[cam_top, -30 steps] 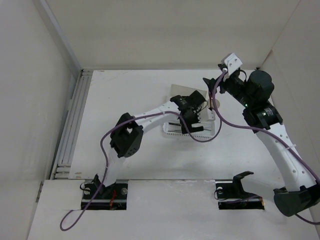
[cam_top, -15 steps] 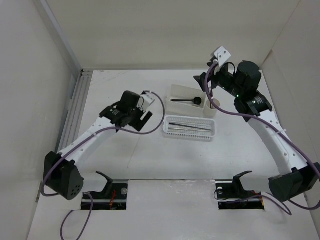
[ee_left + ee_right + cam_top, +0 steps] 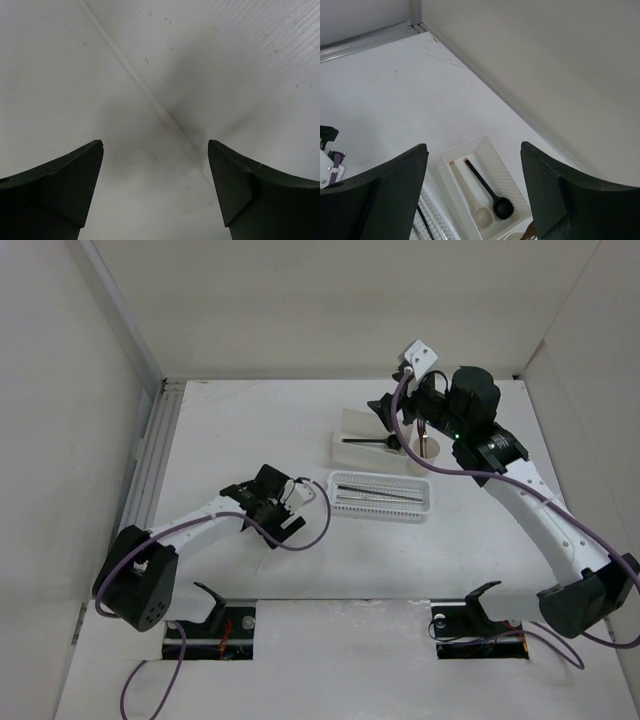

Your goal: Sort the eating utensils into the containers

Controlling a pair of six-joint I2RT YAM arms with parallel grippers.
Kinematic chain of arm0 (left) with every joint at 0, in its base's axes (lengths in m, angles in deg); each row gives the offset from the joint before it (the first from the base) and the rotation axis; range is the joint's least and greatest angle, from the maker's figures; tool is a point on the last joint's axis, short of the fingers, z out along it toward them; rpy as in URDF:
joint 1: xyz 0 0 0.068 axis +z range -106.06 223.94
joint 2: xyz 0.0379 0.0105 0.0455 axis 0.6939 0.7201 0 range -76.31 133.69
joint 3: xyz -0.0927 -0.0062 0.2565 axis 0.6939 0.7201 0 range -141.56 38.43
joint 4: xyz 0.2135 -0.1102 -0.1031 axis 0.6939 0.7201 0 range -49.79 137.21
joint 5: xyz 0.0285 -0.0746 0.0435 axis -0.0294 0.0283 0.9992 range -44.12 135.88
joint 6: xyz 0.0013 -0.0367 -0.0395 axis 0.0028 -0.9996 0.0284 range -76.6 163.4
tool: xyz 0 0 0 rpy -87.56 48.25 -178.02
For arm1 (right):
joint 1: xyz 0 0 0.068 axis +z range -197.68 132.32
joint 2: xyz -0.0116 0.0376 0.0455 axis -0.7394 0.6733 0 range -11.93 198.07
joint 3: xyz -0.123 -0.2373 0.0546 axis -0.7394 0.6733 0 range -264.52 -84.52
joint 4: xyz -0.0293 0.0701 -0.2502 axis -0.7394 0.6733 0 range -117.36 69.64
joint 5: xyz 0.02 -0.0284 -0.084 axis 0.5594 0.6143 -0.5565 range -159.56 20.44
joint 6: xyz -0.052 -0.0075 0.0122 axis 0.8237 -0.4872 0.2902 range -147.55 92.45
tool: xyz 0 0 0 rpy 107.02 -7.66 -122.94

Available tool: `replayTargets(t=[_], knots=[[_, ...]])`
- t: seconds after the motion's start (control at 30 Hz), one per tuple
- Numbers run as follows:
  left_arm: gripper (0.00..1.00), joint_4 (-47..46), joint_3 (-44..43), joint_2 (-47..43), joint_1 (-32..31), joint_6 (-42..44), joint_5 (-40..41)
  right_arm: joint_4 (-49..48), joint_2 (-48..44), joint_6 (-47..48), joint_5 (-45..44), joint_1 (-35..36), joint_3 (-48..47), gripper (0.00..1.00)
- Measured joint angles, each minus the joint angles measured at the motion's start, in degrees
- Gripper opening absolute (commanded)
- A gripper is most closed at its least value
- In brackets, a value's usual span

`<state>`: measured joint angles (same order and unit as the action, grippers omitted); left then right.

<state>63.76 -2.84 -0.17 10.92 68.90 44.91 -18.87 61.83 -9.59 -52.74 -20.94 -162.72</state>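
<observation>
Left arm is reaching low across the table [image 3: 230, 430], left gripper [image 3: 290, 512] sitting just left of the mesh basket [image 3: 380, 508], not touching it. In the left wrist view the left gripper [image 3: 155, 145] is spread wide with a thin pale stick lying on the table below, between the fingers [image 3: 65, 185].

The mesh basket is lying long side across, mid-table. Thin dark and pale sticks [image 3: 375, 492] are lying lengthwise inside it. The right wrist view is catching only a corner of the mesh basket [image 3: 432, 215], with one dark stick [image 3: 422, 220] showing.

Just behind the basket, the white square box [image 3: 352, 425] is sitting open. The black spoon [image 3: 375, 440] is lying inside it, and in the right wrist view the black spoon [image 3: 490, 192] is lying diagonal, bowl toward the near end. The beige spoon [image 3: 472, 200] is lying right beside it in the same box [image 3: 470, 142], bowls side by side.

The cream cup [image 3: 430, 447] is standing upright just right of the box. Something thin is poking out of it, possibly a fork, too small to tell.

Right arm is arching over from the right. The right gripper [image 3: 388, 415] is hanging above the box. In its wrist view the right gripper [image 3: 474, 145] is spread wide and carrying nothing.
</observation>
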Motion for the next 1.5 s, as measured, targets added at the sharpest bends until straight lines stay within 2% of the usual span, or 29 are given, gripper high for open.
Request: replayTargets(t=[0.07,0.13,0.2,0.23,0.33,0.37,0.7,0.97,1.1,1.27,1.5], knots=[[0.81,-1.4,0.4,1.4,0.0,0.1,-0.8,0.0,-0.1,0.0,-0.9,0.4,0.0,0.81],[0.73,-1.9,0.6,2.8,0.0,0.2,-1.8,0.0,-0.3,0.0,-1.9,0.7,0.0,0.81],[0.61,-2.6,0.6,3.5,0.0,0.0,-2.8,0.0,-0.8,0.0,-2.8,0.8,0.1,0.81],[0.46,-3.1,0.7,3.7,0.0,0.1,-3.1,0.0,-1.0,-0.1,-3.1,0.9,0.2,0.81],[0.22,-4.8,1.4,3.8,-0.2,0.1,-3.8,0.0,-1.9,-0.2,-4.5,1.0,0.3,0.81],[0.00,-5.2,1.6,3.8,-0.2,0.2,-4.1,0.0,-2.2,-0.2,-4.8,1.0,0.3,0.81],[0.00,-7.9,1.2,4.9,3.6,0.6,-5.0,0.0,-2.9,0.2,-8.1,1.0,0.3,0.81],[0.00,-1.6,-9.1,7.6,6.4,1.8,-2.3,0.0,-2.9,0.8,-8.7,1.0,0.3,0.81],[0.00,2.6,-19.8,8.1,3.4,2.8,-3.1,0.0,-2.7,1.5,-8.9,1.0,0.2,0.81],[0.00,4.7,-32.7,11.8,-5.0,6.0,-5.7,0.0,-2.4,2.0,-8.9,0.7,0.2,0.81],[0.00,7.8,-48.1,27.5,-12.5,11.8,-10.1,0.0,-3.9,2.8,-7.3,-3.0,0.5,0.81]])
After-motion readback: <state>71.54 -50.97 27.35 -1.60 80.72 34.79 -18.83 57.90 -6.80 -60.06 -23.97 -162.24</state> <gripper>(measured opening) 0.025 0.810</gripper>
